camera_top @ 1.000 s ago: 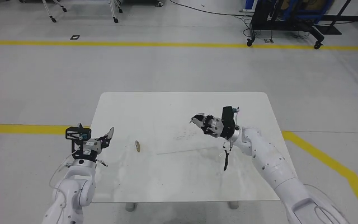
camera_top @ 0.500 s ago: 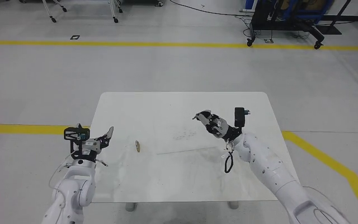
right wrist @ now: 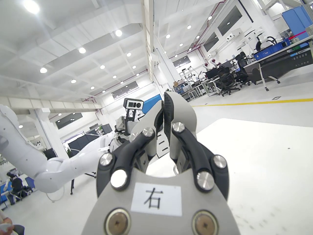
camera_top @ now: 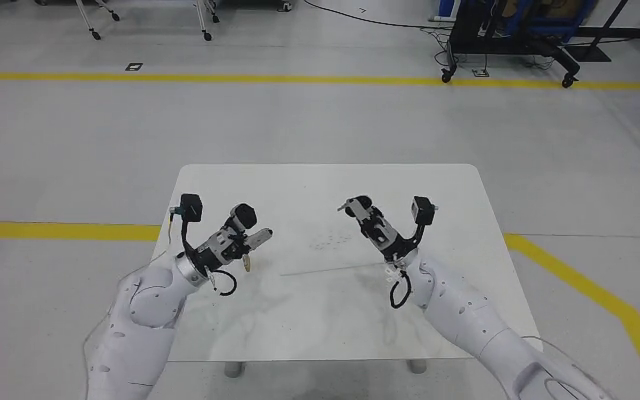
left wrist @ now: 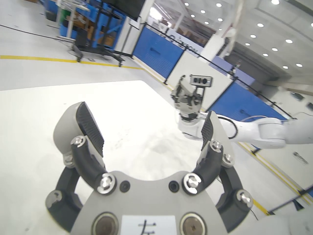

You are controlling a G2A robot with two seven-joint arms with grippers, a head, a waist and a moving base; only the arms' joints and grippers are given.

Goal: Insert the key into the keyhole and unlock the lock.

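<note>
Likely held left gripper [left wrist: 146, 114] spread wide high over table on its way toward right gripper, right gripper [right wrist: 164, 103] clenched on a thin thing, likely the key, raised clear.

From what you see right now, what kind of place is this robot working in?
Probably a large robotics lab or factory hall: yellow lines mark the floor, blue partition panels fence off areas, and desks with office chairs stand under a high, lamp-lit ceiling.

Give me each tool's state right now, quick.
Left tool: open, holding nothing.
Right tool: closed, likely holding the key.
</note>
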